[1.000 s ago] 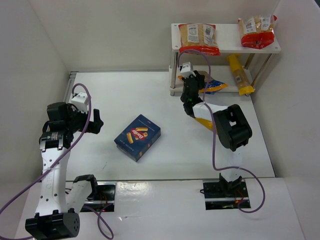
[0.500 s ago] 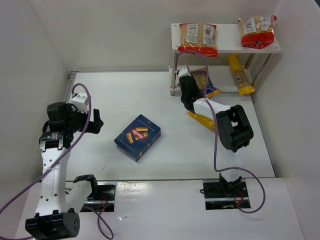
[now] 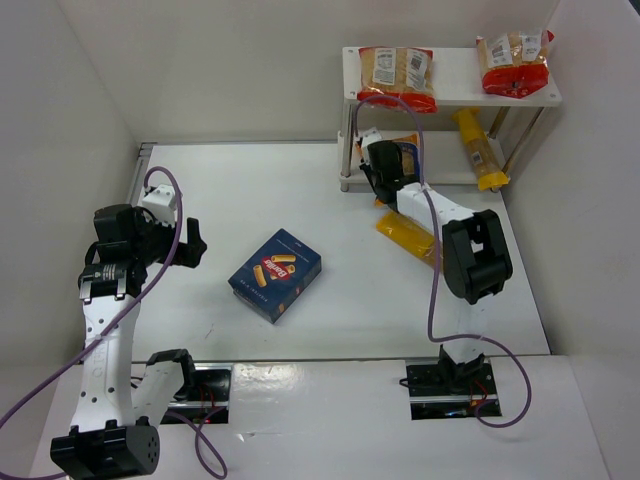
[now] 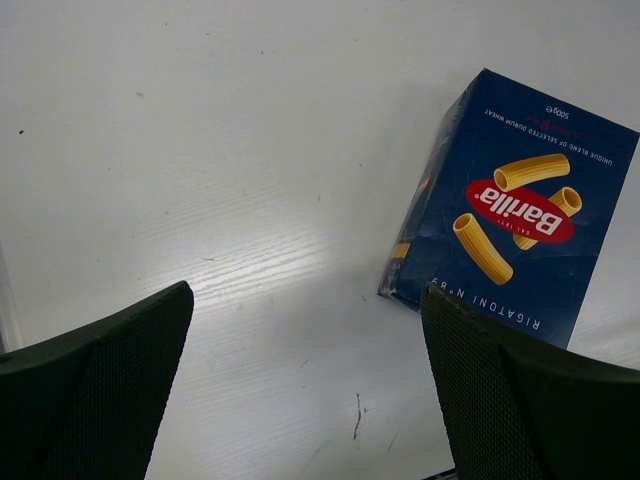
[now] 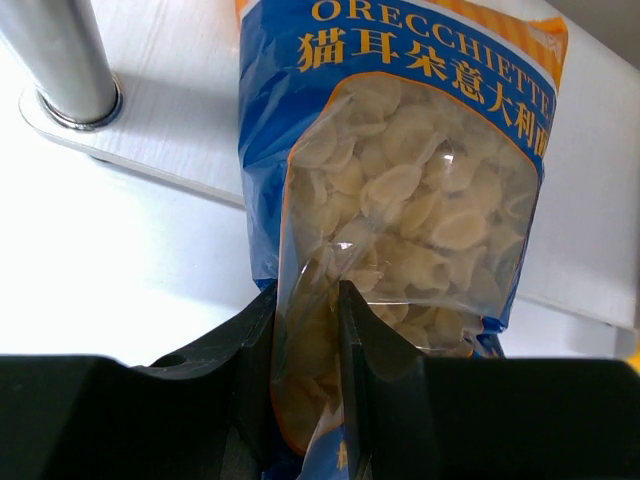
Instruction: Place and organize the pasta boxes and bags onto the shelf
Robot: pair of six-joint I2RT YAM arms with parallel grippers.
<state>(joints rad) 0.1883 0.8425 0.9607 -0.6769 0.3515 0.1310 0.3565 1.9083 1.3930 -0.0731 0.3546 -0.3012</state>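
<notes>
My right gripper [image 5: 308, 300] is shut on the lower end of the blue-trimmed bag [image 5: 420, 200] of pale round pasta. The bag's top reaches over the lower board [image 5: 170, 130] of the white shelf [image 3: 450, 92]. From above, the right gripper [image 3: 385, 168] and that bag [image 3: 403, 157] sit at the shelf's front left. Two red-trimmed bags [image 3: 397, 75] [image 3: 515, 62] lie on the upper board. One orange-yellow bag [image 3: 478, 150] lies on the lower board and another [image 3: 407, 235] on the table. The dark-blue pasta box [image 3: 275, 274] lies flat mid-table. My left gripper [image 3: 190, 243] stands open left of the box [image 4: 510, 215].
A metal shelf leg [image 5: 60, 60] stands just left of the held bag. White walls close in the table on the left, back and right. The right arm's elbow [image 3: 472, 262] hangs over the table near the loose orange-yellow bag.
My right gripper has lowered the blue-trimmed bag at the shelf's lower board. The left arm and the box have not moved.
</notes>
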